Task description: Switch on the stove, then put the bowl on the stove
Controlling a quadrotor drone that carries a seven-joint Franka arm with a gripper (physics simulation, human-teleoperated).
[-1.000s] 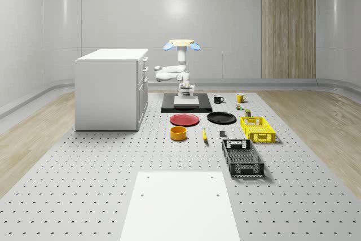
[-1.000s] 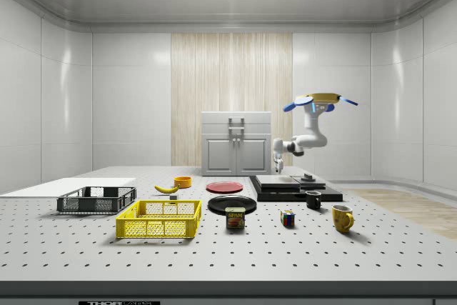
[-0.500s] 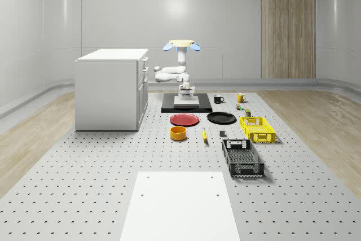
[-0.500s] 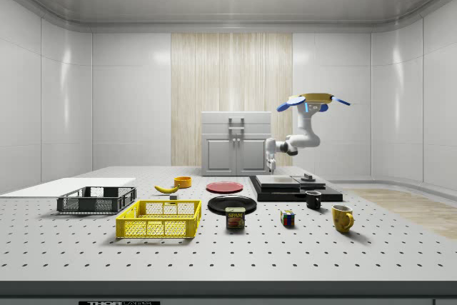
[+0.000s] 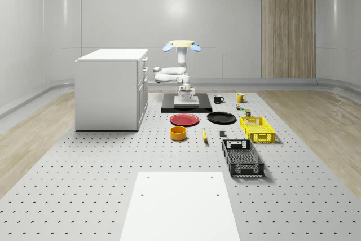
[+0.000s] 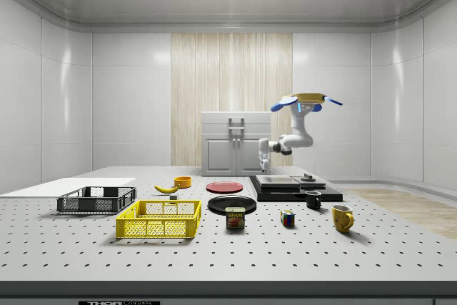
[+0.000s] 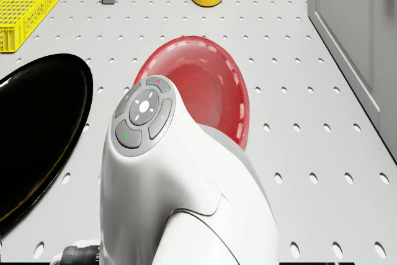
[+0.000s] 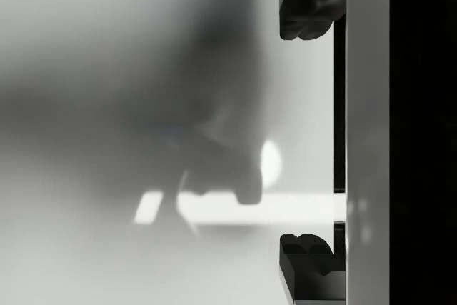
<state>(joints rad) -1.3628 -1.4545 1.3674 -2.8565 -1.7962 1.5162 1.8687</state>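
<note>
Drone [image 6: 306,100] hovers above the stove [image 6: 294,186], toward its far side in the side view; in the whole-scene view it sits over the stove's back edge, right of the white cabinet [image 5: 111,88].

Arm pose: link drops straight down from the drone body, elbows out toward the cabinet side, then folds back; the forearm ends with the wrist pointing down. Gripper [image 6: 263,163] hangs just above the stove's left edge in the side view; in the whole-scene view the gripper [image 5: 185,95] is over the stove's pale top plate [image 5: 186,102].

Wrist view: both fingertips [image 8: 305,8] visible, spread wide with a clear gap between them, nothing pinched. Pale plate surface beneath, black gripper body along one side.

Drone view: arm's wrist housing with the button pad [image 7: 144,115] is in the foreground, above the red plate [image 7: 208,85], black plate [image 7: 37,128] beside it.

Bowl [image 5: 178,133]: yellow, on the table nearer the camera than the red plate in the whole-scene view, well apart from the stove and the gripper. Banana [image 5: 204,135] lies just right of it. In the side view the bowl [image 6: 183,181] sits left of the red plate.
</note>
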